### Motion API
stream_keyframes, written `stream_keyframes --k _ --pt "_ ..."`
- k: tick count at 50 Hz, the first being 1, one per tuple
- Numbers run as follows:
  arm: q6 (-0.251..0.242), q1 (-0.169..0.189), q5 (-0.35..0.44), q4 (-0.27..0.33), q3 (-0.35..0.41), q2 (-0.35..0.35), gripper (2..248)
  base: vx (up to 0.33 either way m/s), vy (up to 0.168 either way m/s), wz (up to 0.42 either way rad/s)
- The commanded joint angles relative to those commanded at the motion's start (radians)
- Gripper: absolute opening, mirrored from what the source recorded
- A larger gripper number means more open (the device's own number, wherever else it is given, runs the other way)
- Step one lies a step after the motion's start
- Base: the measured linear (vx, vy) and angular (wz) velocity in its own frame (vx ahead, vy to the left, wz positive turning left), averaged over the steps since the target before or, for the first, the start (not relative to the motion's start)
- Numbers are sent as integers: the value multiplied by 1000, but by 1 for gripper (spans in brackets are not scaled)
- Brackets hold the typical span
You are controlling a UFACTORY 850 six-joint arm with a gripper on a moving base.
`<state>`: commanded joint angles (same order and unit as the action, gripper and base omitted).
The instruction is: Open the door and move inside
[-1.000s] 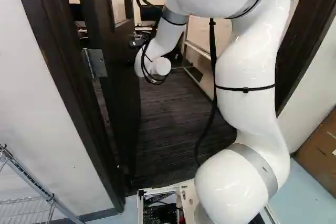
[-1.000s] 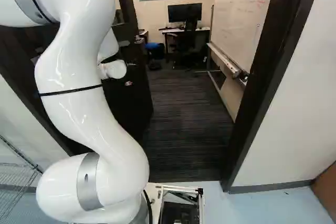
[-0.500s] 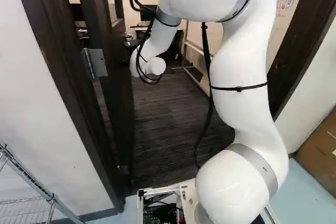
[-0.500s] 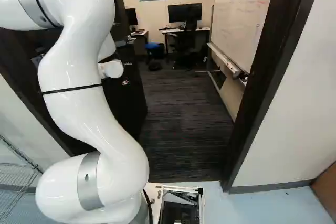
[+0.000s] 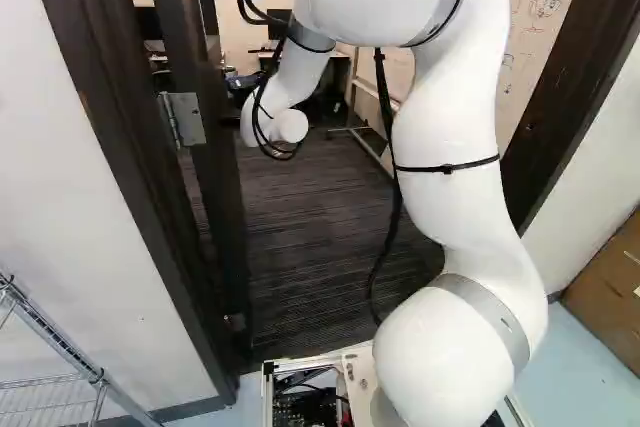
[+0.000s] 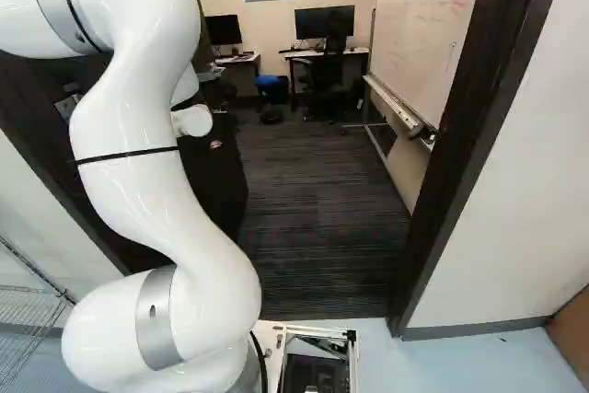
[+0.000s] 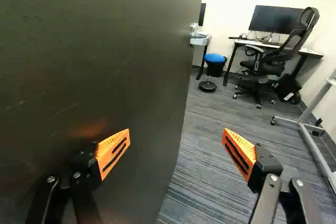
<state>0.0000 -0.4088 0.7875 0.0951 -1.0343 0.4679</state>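
Observation:
The dark door (image 5: 228,217) stands swung inward on its hinge (image 5: 184,119), at the left of the doorway. In the wrist view its broad face (image 7: 100,51) fills the space ahead of and beside one finger, with a metal handle (image 7: 198,36) at the far edge. My gripper (image 7: 176,148) is open with nothing between its orange pads; one finger is close to the door face, the other is over the carpet side. Whether the near finger touches the door I cannot tell. The arm's white wrist (image 6: 192,121) is beside the door and mostly hides the gripper in the base views.
The dark right door frame (image 6: 460,172) borders the carpeted opening (image 6: 322,227). Inside are a whiteboard on a wheeled stand (image 6: 419,34), desks with monitors (image 6: 324,22), an office chair (image 7: 273,56) and a blue stool (image 7: 214,61). A wire rack (image 5: 60,347) stands at the near left.
The door has swung farther inward, revealing more of the room. My arm has shifted leftward with it in the left base view. The base has not visibly moved against the door frame.

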Motion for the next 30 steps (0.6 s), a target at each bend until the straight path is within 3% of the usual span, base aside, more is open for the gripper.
stream_keyframes --k 10,30 --pt "0 6 0 0 6 -5 247 0 0 0" --pt "0 51 0 0 50 -40 247 0 0 0"
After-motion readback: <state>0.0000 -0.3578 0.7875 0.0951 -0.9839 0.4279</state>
